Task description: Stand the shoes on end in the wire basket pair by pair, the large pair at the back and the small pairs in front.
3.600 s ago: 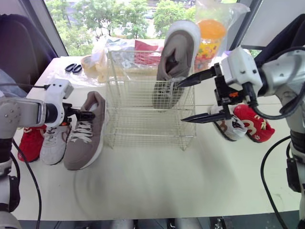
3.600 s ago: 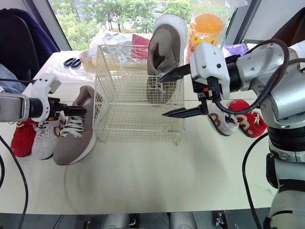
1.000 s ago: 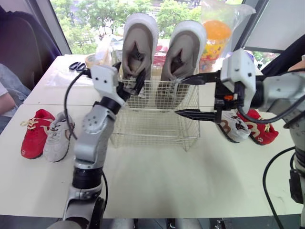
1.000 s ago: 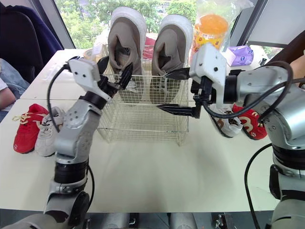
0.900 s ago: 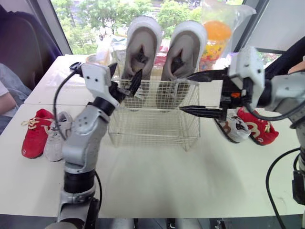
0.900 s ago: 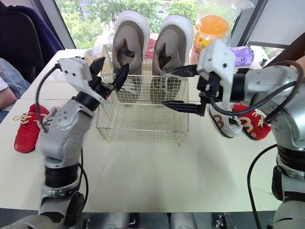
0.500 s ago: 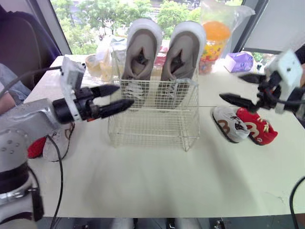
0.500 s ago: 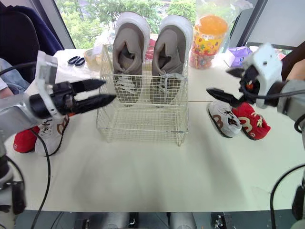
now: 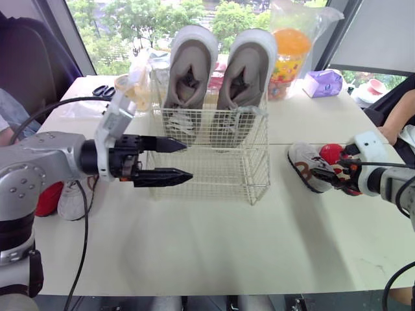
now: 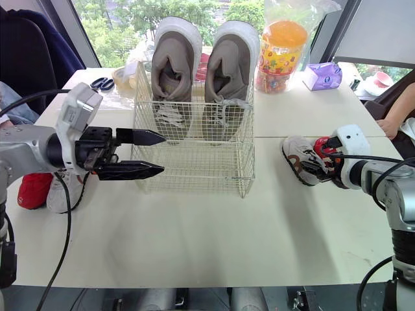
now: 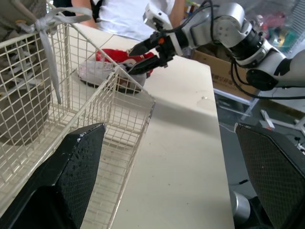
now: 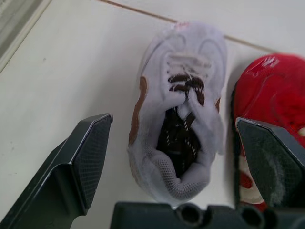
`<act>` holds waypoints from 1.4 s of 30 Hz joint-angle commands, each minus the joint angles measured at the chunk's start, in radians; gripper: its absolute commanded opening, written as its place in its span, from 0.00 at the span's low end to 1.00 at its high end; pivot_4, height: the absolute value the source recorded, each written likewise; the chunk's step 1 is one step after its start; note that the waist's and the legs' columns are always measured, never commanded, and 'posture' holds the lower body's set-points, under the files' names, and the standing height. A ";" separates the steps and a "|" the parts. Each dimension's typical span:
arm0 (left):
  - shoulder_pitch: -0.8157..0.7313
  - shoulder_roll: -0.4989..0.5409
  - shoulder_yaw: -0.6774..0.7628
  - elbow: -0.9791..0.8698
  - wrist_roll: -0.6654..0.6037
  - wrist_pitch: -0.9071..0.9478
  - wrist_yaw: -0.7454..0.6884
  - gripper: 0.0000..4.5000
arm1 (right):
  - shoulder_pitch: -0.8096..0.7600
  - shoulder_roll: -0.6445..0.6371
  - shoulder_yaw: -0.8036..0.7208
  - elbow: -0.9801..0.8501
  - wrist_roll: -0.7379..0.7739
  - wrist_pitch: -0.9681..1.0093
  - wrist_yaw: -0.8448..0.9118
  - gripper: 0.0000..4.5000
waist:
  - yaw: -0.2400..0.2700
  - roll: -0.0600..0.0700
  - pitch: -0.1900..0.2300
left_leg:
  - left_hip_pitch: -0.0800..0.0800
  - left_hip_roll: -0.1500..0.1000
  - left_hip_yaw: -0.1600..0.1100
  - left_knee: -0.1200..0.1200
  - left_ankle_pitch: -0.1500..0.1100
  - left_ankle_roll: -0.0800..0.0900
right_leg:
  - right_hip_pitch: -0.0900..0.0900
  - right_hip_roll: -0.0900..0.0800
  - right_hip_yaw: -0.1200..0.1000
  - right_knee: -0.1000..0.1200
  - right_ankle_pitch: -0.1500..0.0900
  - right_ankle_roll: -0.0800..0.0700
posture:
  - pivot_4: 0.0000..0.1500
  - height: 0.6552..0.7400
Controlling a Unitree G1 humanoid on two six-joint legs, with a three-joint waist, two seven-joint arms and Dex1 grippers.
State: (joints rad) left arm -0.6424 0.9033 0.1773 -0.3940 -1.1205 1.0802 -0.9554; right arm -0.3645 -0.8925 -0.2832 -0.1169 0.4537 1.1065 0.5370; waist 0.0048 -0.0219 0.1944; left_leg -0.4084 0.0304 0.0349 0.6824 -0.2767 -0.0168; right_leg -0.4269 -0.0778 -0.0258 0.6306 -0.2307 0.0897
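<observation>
- On the pale worktop: cream wire basket, open at the top.
- At the back of the basket, side by side with a narrow gap between: large grey-brown suede shoe with white sole and its matching grey-brown partner, both on end, toes down, openings facing the robot, laces hanging inside the mesh.
- Front half of the basket bare.
- Left gripper hovering just in front of the basket's left front corner, black fingers apart, pointing across the front wall, clamped on nothing.
- To the right of the basket, well apart from it: small white shoe with brown trim lying on its sole, small red shoe touching its far side.
- Right gripper low at the white shoe's heel, fingers spread wide either side of it; contact with the shoe impossible to tell.
- To the left of the basket, partly behind the left arm: second small red shoe and second small white shoe, side by side.
- Behind the basket: black scissors, orange container in a clear bag, purple box.
</observation>
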 commanded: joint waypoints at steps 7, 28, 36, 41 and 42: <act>-0.019 0.006 -0.009 -0.036 0.036 -0.036 0.005 0.99 | -0.032 0.007 0.087 0.168 -0.079 -0.106 0.021 1.00 | 0.001 0.000 0.000 | 0.000 0.000 0.000 0.000 0.000 0.000 | 0.000 0.000 0.000 0.000 0.000 0.000 | 1.00 1.00; -0.197 -0.041 0.009 0.180 0.044 -0.014 0.043 1.00 | -0.457 0.004 -0.170 0.018 -0.049 -0.426 -0.106 0.18 | -0.001 0.007 0.003 | -0.001 0.000 0.001 -0.002 0.000 0.000 | -0.003 0.001 0.001 0.001 0.002 0.005 | 1.00 1.00; -0.307 -0.054 -0.004 0.305 0.035 0.032 -0.006 1.00 | -0.505 -0.010 0.017 -0.322 0.090 -0.533 0.161 0.18 | -0.011 0.007 0.003 | -0.001 0.001 0.001 -0.003 0.000 0.000 | -0.003 0.001 0.001 0.000 0.002 0.005 | 1.00 1.00; -0.354 -0.060 -0.003 0.347 0.028 0.065 -0.038 1.00 | -0.363 -0.059 0.173 -0.363 -0.110 -0.795 0.281 0.18 | -0.012 0.004 0.002 | -0.001 0.000 -0.002 -0.001 0.000 0.000 | 0.000 0.000 -0.001 0.000 0.002 0.005 | 1.00 1.00; -0.359 -0.061 -0.003 0.350 0.027 0.070 -0.042 1.00 | -0.351 -0.058 0.183 -0.355 -0.128 -0.838 0.295 0.18 | -0.013 0.004 0.003 | -0.002 -0.001 -0.001 0.000 0.000 0.000 | 0.000 -0.001 -0.001 0.000 0.002 0.005 | 1.00 1.00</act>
State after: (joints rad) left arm -0.9605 0.8375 0.1584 -0.0371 -1.0776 1.1451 -0.9829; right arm -0.6994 -0.9397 -0.0765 -0.4702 0.3670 0.3504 0.8184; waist -0.0082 -0.0182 0.1969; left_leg -0.4101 0.0289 0.0348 0.6830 -0.2769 -0.0166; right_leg -0.4268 -0.0796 -0.0255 0.6300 -0.2290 0.0950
